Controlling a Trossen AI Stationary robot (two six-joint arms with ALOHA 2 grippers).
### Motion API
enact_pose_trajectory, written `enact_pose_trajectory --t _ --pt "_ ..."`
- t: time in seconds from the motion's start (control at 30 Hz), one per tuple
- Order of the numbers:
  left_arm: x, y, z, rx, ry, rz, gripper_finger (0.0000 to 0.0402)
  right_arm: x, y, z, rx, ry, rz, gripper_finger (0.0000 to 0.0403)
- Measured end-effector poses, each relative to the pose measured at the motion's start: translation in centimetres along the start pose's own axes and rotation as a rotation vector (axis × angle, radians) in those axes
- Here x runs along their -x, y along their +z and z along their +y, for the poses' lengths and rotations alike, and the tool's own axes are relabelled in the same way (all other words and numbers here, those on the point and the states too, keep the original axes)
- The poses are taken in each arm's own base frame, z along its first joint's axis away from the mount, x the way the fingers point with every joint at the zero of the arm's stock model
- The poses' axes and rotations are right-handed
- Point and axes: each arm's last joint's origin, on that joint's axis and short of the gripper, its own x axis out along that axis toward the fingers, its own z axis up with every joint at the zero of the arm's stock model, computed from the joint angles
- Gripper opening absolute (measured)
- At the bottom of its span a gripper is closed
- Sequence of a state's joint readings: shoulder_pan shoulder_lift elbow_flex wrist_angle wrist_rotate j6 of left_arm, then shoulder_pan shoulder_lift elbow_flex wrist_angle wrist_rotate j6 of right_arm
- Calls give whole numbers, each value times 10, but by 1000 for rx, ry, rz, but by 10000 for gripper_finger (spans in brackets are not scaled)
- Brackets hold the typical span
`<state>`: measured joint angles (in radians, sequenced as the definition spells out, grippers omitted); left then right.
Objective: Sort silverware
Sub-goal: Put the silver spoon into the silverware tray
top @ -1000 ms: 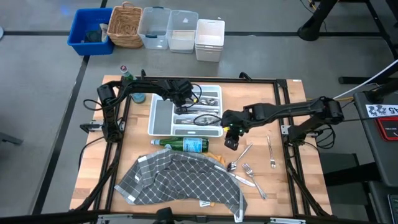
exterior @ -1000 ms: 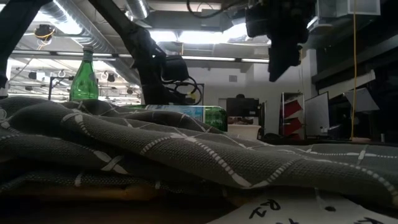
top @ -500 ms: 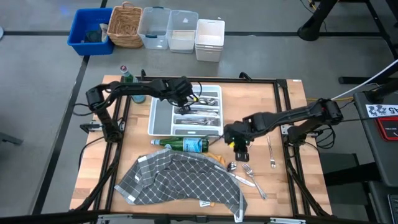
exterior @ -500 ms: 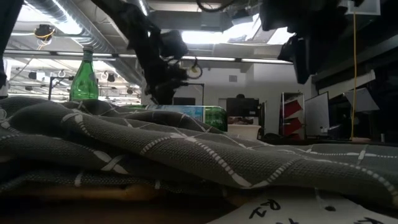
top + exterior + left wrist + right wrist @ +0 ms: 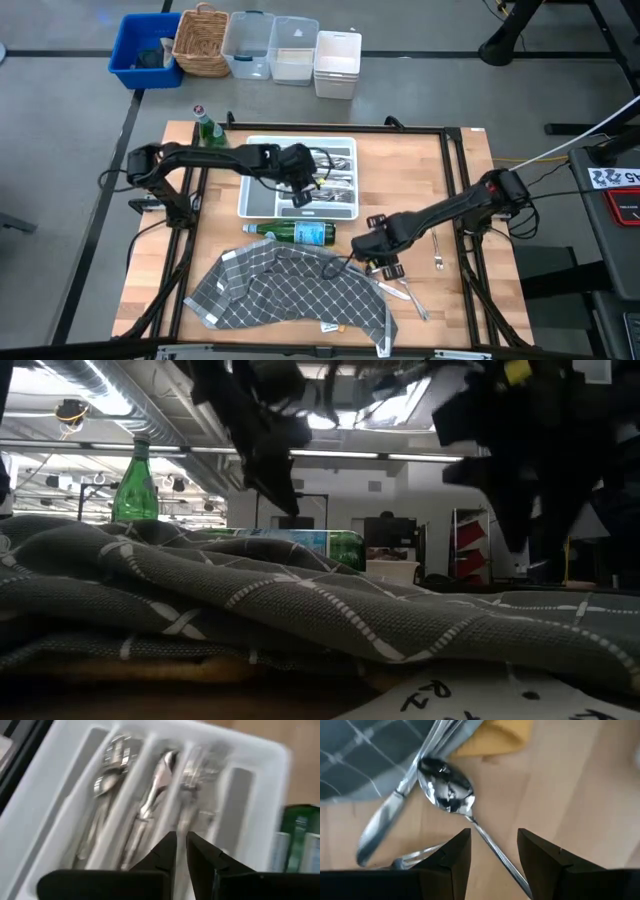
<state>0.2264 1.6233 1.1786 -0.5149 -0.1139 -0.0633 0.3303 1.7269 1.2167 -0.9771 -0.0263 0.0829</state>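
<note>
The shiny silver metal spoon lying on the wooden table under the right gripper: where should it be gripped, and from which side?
Probably the thin handle just behind the shiny silver metal spoon bowl, from straight above: it lies flat, and the open right gripper already straddles it.

Bare table [image 5: 455,180] right of tray [image 5: 247,190] lies open; bottle [image 5: 296,233] and cloth [image 5: 280,290] block the near-left approach.

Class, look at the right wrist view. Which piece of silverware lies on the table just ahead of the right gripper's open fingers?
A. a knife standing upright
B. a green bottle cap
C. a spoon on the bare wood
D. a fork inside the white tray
C: the right gripper is open, with a shiny spoon lying on the wooden table, its handle running between the fingers.
</note>
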Motion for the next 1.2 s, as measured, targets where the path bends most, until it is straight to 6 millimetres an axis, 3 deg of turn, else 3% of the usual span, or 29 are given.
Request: enact_pose_trajectory --t 0.43,0.67,1.03,1.2 --pt "22 -2 -44 -64 -88 -54 31 -56 3 5 88 -49 229 163" --pt "24 -4 -53 -62 -105 -52 31 -63 5 5 89 -40 247 148" --pt "25 -4 -56 -18 -113 -50 31 -63 5 6 87 -18 248 13" --pt "31 -3 -55 25 -118 -67 31 -63 5 6 82 -18 249 27"
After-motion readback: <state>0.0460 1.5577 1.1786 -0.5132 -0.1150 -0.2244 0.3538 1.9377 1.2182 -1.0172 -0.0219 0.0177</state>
